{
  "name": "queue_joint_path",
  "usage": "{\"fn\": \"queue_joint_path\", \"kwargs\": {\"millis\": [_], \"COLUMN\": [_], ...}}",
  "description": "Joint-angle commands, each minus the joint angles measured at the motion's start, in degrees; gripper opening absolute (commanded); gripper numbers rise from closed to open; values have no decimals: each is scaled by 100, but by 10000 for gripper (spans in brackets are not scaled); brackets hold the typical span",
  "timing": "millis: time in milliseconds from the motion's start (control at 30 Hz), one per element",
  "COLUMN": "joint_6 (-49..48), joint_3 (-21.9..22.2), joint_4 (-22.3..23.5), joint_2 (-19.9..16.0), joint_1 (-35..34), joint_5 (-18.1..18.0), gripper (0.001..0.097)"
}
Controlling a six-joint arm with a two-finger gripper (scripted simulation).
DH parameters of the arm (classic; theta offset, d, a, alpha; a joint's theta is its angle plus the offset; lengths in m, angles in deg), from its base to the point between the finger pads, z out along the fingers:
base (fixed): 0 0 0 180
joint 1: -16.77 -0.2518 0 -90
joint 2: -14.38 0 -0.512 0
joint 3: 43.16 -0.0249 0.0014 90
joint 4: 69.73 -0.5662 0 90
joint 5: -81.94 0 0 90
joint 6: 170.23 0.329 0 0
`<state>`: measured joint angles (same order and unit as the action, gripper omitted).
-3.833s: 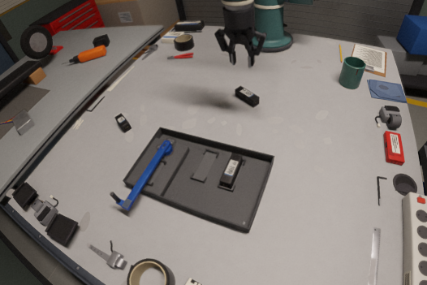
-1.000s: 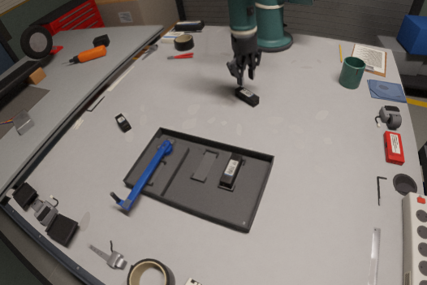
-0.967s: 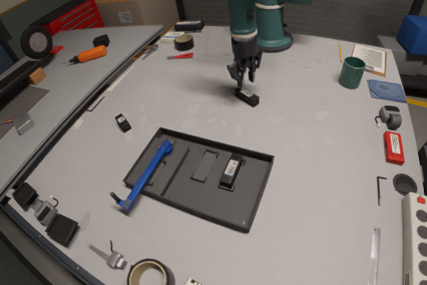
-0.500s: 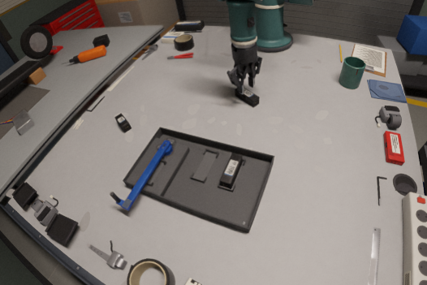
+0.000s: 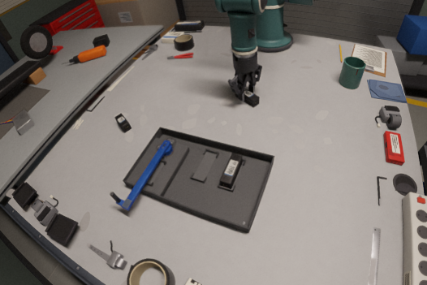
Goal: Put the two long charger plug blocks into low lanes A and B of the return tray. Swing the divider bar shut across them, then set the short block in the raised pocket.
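Note:
Partly hidden between the fingers of my gripper [image 5: 246,96], a long black charger plug block [image 5: 250,98] lies on the table behind the tray, and the gripper stands open around it, low over the table. The dark return tray [image 5: 199,176] sits in the middle of the table. Another long block [image 5: 231,171] with a white label lies in the tray's right low lane, while the lane [image 5: 204,165] to its left is empty. The blue divider bar [image 5: 147,174] is swung open along the tray's left side, its free end over the tray's front edge. The short block [image 5: 122,122] rests on the table left of the tray.
A second bench [image 5: 69,70] runs along the left with an orange tool and a red drawer unit. A green cup [image 5: 351,72] and clipboard stand at the far right. A red box [image 5: 393,147], a hex key and a power strip lie on the right edge. Tape rolls sit front and back.

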<state>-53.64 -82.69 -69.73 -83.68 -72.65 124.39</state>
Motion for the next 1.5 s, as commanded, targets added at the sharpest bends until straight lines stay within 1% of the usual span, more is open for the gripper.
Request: {"fn": "queue_joint_path", "kwargs": {"millis": [0, 400, 1100, 1300, 1467], "joint_6": [0, 0, 0, 0, 0], "joint_3": [8, 6, 1, 1, 17], "joint_4": [0, 0, 0, 0, 0], "joint_2": [5, -1, -6, -2, 62], "joint_1": [0, 0, 0, 0, 0], "joint_5": [-2, -10, -15, -9, 68], "gripper": [500, 495, 80, 80, 80]}}
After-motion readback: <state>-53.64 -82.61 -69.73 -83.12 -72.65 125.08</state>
